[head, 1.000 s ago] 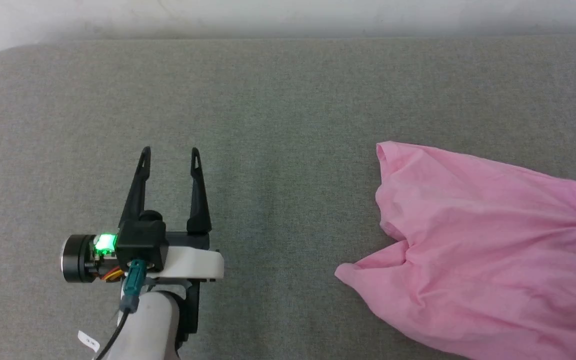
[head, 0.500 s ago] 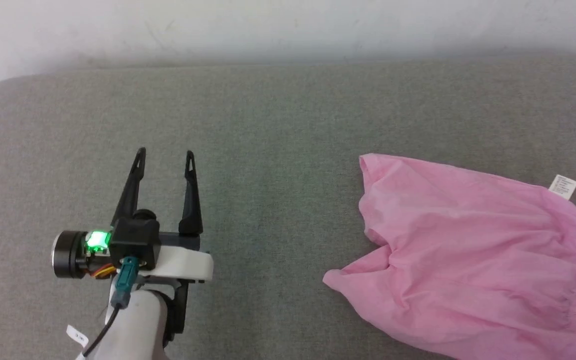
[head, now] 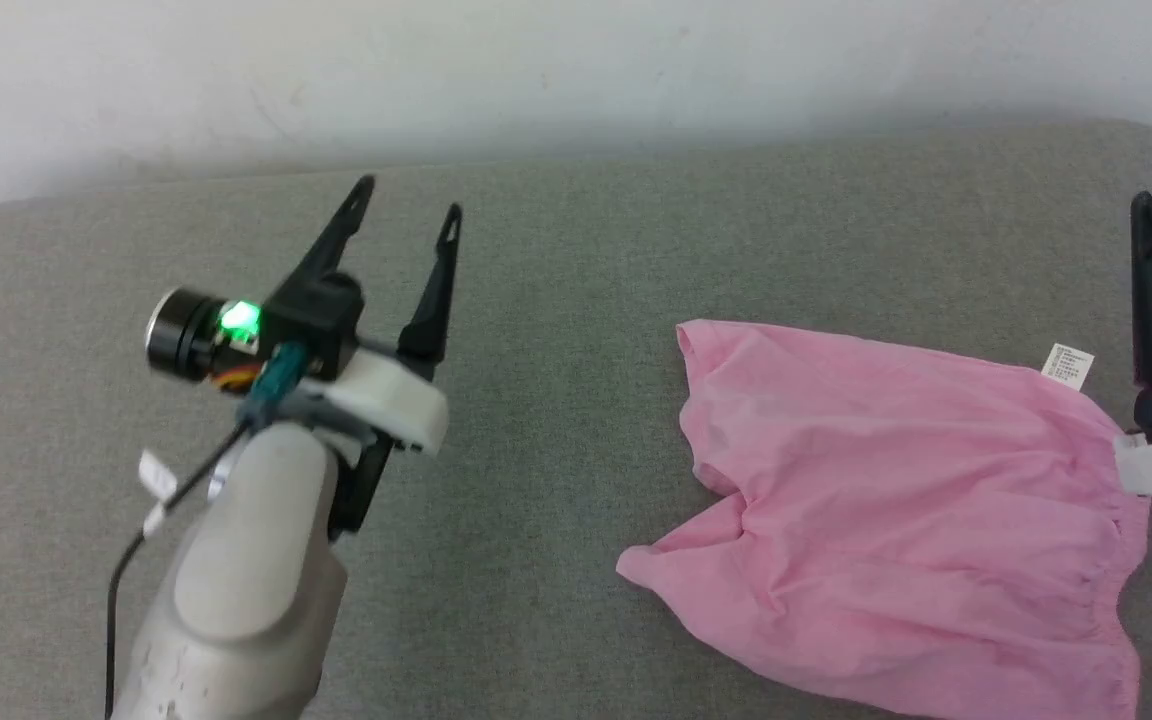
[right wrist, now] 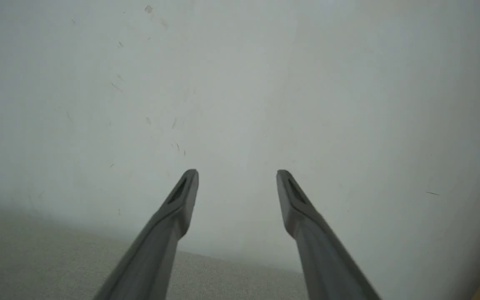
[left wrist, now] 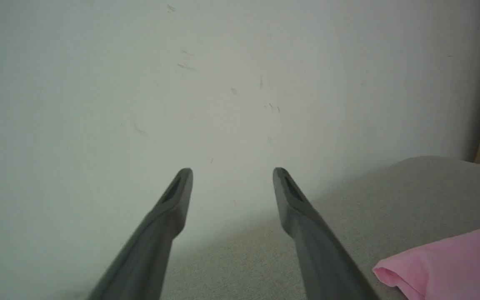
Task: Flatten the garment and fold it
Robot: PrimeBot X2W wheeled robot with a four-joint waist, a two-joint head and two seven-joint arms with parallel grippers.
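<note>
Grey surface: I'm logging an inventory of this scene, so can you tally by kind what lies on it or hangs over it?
Pink garment: 1
Grippers: 2 (left gripper, right gripper)
Total: 3

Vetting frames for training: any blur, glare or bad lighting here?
Head view: soft, even light; the green LED blooms; left gripper and its arm slightly soft; garment crisp. Left wrist view: fingers blur towards the lens; right edge darkened. Right wrist view: right gripper smeared low down; corners vignetted.
</note>
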